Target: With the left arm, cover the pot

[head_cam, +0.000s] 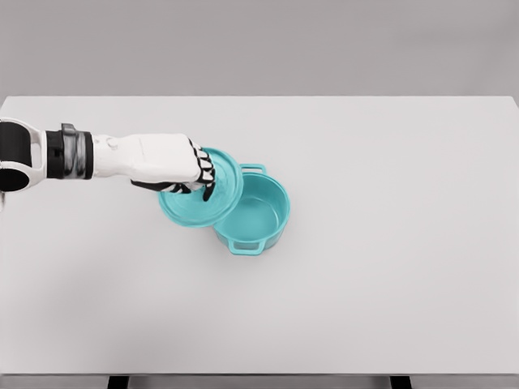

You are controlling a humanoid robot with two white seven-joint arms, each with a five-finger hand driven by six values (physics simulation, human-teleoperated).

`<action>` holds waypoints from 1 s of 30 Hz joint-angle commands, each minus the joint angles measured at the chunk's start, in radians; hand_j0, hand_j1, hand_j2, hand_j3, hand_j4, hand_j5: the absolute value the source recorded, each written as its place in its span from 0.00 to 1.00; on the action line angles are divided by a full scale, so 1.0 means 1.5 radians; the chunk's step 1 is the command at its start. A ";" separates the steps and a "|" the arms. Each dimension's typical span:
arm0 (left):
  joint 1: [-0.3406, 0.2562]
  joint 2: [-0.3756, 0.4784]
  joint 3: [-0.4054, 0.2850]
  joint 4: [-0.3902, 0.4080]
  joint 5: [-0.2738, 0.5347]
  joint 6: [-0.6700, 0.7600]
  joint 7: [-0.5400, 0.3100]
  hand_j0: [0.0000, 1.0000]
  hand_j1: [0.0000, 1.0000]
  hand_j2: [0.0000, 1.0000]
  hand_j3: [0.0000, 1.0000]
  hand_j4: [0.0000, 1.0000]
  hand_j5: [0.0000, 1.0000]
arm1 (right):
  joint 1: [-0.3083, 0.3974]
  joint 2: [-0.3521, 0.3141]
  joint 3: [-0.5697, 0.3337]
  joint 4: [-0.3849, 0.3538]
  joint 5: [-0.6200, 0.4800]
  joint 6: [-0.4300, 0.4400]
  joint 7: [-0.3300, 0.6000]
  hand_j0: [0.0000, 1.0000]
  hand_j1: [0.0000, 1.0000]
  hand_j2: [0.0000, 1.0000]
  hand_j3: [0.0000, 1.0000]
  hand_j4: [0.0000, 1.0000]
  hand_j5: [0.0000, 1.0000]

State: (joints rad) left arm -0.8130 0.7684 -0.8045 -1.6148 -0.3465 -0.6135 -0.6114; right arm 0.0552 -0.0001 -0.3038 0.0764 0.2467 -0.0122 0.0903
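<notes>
The left hand grips the teal lid, seemingly by its knob, holding it tilted over the open pot's left rim; the white table spreads wide all around, edges well apart

Left hand holds lid over pot

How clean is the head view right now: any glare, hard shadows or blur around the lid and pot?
Head view: even, diffuse lighting, no glare on the white table; only faint soft shading under the round teal lid and the teal two-handled pot; edges look slightly soft, mildest blur around the left robot hand gripping the lid, where dark finger detail smears; no visible distortion.
</notes>
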 commanded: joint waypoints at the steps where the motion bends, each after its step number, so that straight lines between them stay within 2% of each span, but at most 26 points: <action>1: 0.000 -0.020 -0.003 0.002 0.003 0.002 0.000 0.46 0.46 0.46 0.46 0.46 0.46 | 0.000 0.000 0.000 0.000 0.000 0.000 0.000 1.00 1.00 1.00 1.00 1.00 1.00; 13: -0.001 -0.092 -0.022 0.028 -0.009 0.002 0.000 0.47 0.47 0.47 0.47 0.47 0.47 | 0.000 0.000 0.000 0.000 0.000 0.000 0.000 1.00 1.00 1.00 1.00 1.00 1.00; 17: -0.004 -0.118 -0.022 0.056 -0.027 0.002 0.000 0.47 0.47 0.47 0.47 0.47 0.47 | 0.000 0.000 0.000 0.000 0.000 0.000 0.000 1.00 1.00 1.00 1.00 1.00 1.00; 30: -0.005 -0.132 -0.032 0.055 -0.028 0.002 0.000 0.47 0.47 0.47 0.47 0.47 0.47 | 0.000 0.000 0.000 0.000 0.000 0.000 0.000 1.00 1.00 1.00 1.00 1.00 1.00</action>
State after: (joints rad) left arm -0.8207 0.5747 -0.8531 -1.5323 -0.3935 -0.6136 -0.6113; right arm 0.0552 -0.0001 -0.3038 0.0764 0.2468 -0.0122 0.0904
